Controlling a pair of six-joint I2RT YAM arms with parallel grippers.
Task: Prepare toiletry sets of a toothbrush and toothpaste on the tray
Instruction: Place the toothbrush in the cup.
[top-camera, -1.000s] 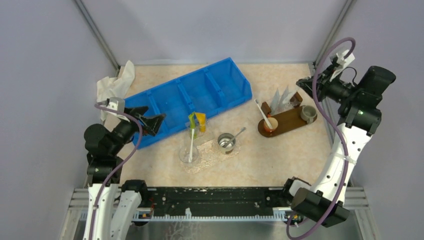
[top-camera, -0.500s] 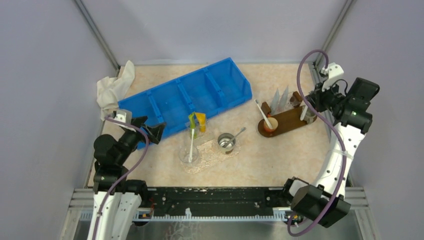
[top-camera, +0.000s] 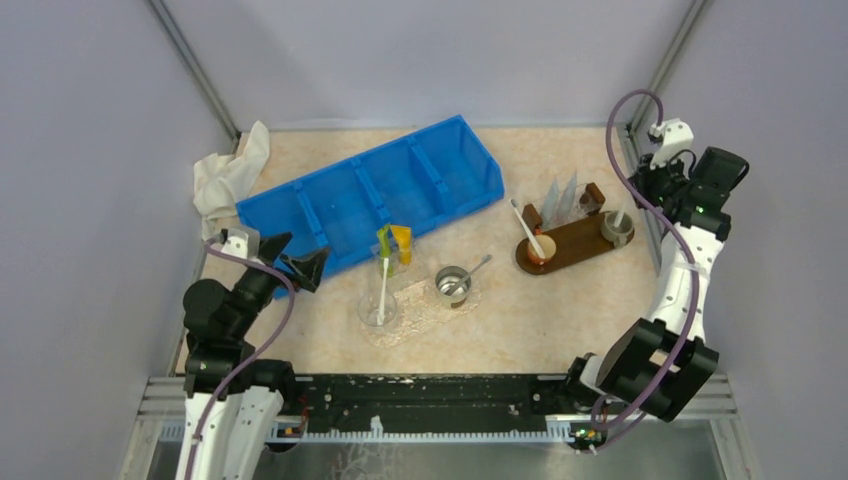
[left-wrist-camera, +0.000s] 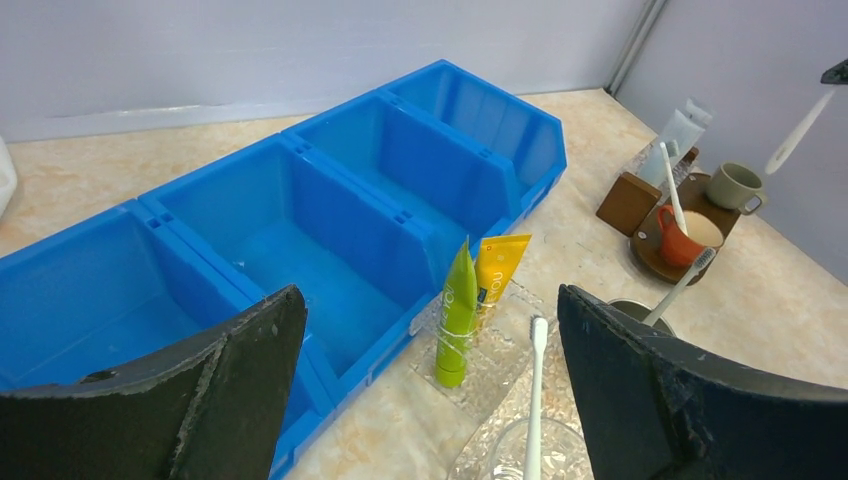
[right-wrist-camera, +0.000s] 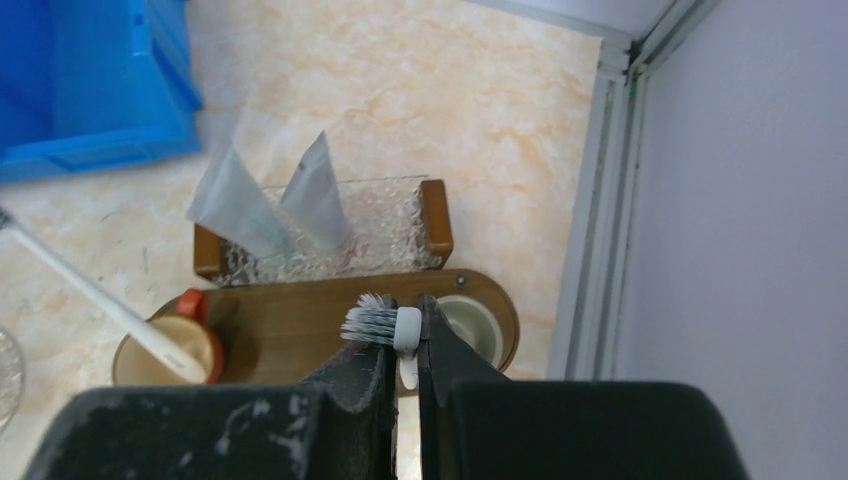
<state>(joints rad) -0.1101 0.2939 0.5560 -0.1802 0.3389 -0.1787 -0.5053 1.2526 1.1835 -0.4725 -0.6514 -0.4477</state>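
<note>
Toothbrush: four; toothpaste: four.

This is a robotics lab test cell, not anybody's bathroom. Plain pale lilac wall panels box the bench in on three sides, held by bare aluminium corner posts. The beige marbled tabletop ends at a black metal mounting rail, where a white-and-black left robot arm and its twin right robot arm are bolted, with purple cables looping off them. The household bits look like staged props: a blue plastic divided bin and an oval brown wooden tray.
</note>
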